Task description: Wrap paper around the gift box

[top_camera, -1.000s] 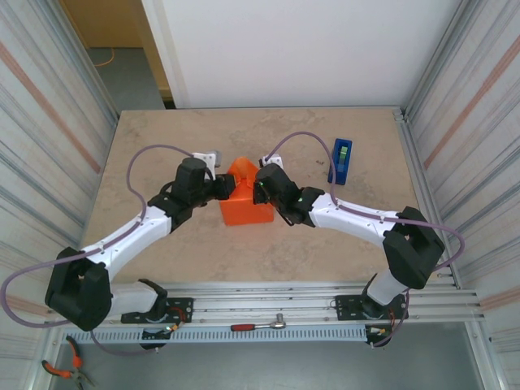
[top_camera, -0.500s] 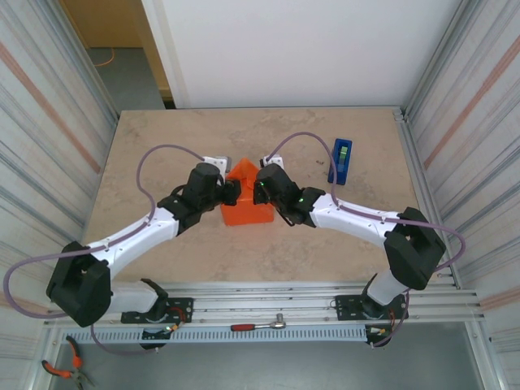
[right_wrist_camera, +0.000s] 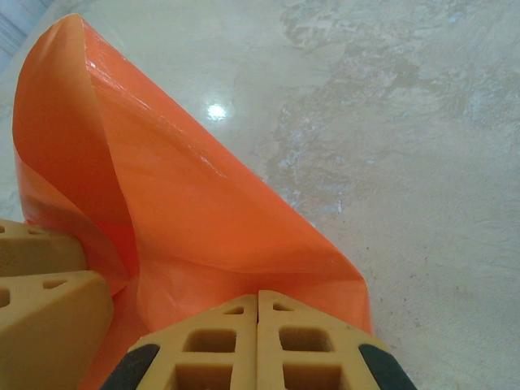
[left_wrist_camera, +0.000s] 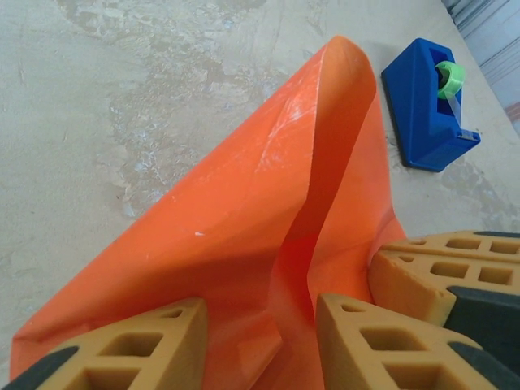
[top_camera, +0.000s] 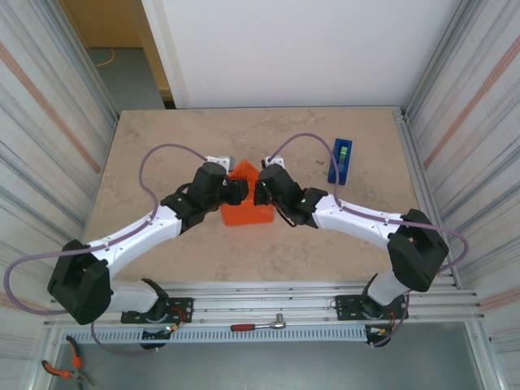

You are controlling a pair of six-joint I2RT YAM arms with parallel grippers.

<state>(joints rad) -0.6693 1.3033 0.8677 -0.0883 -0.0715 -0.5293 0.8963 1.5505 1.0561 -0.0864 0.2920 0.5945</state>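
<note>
Your left arm has swung further in toward the middle of the worktop (top_camera: 162, 146) over the last second. The left hand (top_camera: 236, 192) now sits close against the paper (top_camera: 246, 210), and its jaws have parted. Your right arm and the tape dispenser (top_camera: 341, 160) lie where they were.

At the far left, below the worktop's near edge, lie orange-handled pliers (top_camera: 58, 370). From the left base your arm reaches up and right to the paper's left side. In the left wrist view its two fingers (left_wrist_camera: 122, 349) stand apart with a clear gap. A crease of the orange sheet runs down into that gap, and neither pad clamps it, so that hand is open and holds nothing.

The paper stands mid-worktop between your two hands as a boxy orange bundle. A loose flap rises to a peak on its far side. What it covers is hidden.

The right hand (top_camera: 258, 192) meets the bundle from the right, near the left hand. In the right wrist view its fingers (right_wrist_camera: 203, 345) are pressed flat together with their tips against the sheet's edge. You cannot tell whether a sliver of paper is pinched between them.

A ratchet wrench (top_camera: 260, 326) lies on the rail in front of the bases. Further right, the blue tape dispenser with its green roll rests on the worktop, well apart from the paper.
</note>
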